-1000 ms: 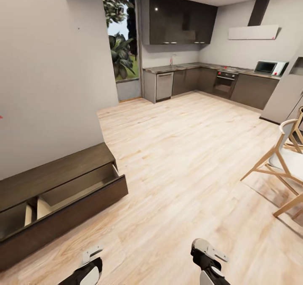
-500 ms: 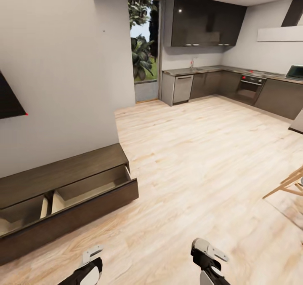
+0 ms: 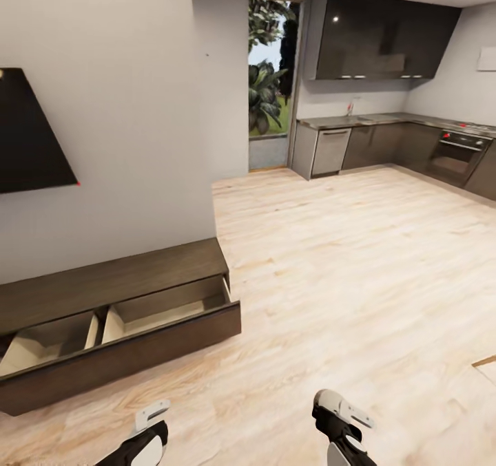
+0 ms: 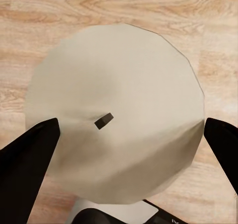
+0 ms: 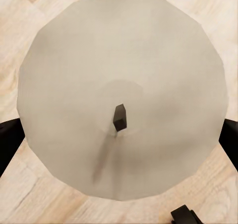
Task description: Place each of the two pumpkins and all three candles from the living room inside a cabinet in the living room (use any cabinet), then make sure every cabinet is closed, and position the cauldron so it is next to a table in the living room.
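Note:
A cream candle (image 4: pixel 119 80) with a short black wick stands end-on between the dark fingers (image 4: pixel 29 154) of my left gripper (image 4: pixel 129 132), which is shut on it. My right gripper (image 5: pixel 119 134) is shut on a second cream candle (image 5: pixel 124 55) in the same way. Both arms hang low over the wooden floor, the left arm (image 3: pixel 141 438) and the right arm (image 3: pixel 341 425) at the near edge of the head view. The dark-brown cabinet (image 3: pixel 117 280) stands along the left wall, its long drawer (image 3: pixel 138 345) pulled out, pale inside. The pumpkins, the cauldron and the table are out of view.
A black screen (image 3: pixel 31 132) hangs on the wall above the cabinet. Light wood floor (image 3: pixel 344 273) stretches to a kitchen with glossy dark cupboards (image 3: pixel 386 39) and an oven (image 3: pixel 455 153). A glass door (image 3: pixel 269 87) shows plants outside.
The camera has turned left: the cabinet and kitchen slid right in the picture, the wooden chairs left it and the black screen came in. Both arms look unmoved.

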